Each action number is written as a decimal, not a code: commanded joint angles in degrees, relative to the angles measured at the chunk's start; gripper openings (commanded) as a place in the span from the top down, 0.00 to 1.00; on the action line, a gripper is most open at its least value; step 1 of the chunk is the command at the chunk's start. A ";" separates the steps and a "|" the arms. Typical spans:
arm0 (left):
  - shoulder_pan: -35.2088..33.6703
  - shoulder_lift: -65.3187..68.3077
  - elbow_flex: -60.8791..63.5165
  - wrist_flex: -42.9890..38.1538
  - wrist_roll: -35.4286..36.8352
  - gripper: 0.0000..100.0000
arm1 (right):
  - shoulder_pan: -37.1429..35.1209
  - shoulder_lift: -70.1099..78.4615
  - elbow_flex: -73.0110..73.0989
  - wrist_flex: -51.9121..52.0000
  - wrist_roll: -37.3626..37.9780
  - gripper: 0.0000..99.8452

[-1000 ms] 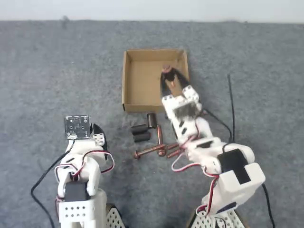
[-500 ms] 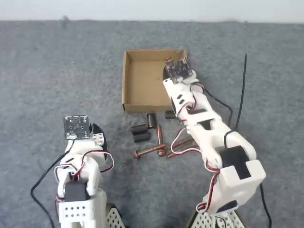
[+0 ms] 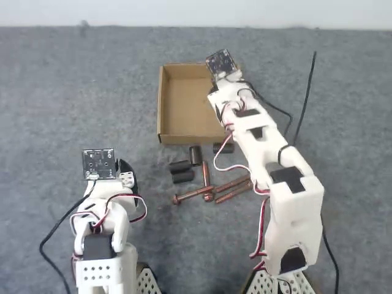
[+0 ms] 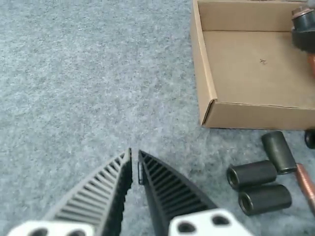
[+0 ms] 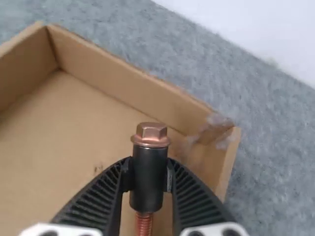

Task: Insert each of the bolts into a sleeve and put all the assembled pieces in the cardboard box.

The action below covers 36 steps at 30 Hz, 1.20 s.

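My right gripper [image 5: 147, 165] is shut on an assembled piece [image 5: 147, 179], a black sleeve with a copper bolt through it, hex head up. It hangs over the cardboard box [image 5: 123, 96] near a far corner. In the high view the right arm [image 3: 245, 122] stretches over the box [image 3: 160, 104]. My left gripper [image 4: 134, 155] rests shut and holds nothing, above the carpet short of the box [image 4: 204, 78]. Several loose black sleeves [image 3: 180, 171] and copper bolts [image 3: 193, 195] lie in front of the box. Sleeves [image 4: 251, 173] appear beside the left gripper.
Grey carpet covers the table. A black cable [image 3: 306, 104] runs along the right arm's side. The left arm [image 3: 101, 208] stands at the near left, with open carpet between it and the box.
The right arm has stretched forward and come down over the box, carrying the assembled piece toward the far right corner. The left arm has kept still.
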 commanded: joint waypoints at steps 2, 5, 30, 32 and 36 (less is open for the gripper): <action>-0.09 0.88 -0.48 -1.32 -0.35 0.98 | 1.36 0.13 -11.96 11.82 0.79 0.99; -0.09 0.88 -0.48 -1.41 -0.35 0.98 | 1.36 1.98 -17.23 20.79 0.79 0.99; -0.09 0.88 -0.48 -1.49 -0.35 0.98 | -0.57 -10.42 -32.79 60.35 -3.60 0.99; -0.09 0.88 -0.48 -1.49 -0.35 0.98 | -1.01 -13.41 -32.79 65.36 -3.60 0.99; -0.09 0.88 -0.48 -1.49 -0.35 0.98 | -2.07 -17.71 -32.70 74.15 -3.60 0.99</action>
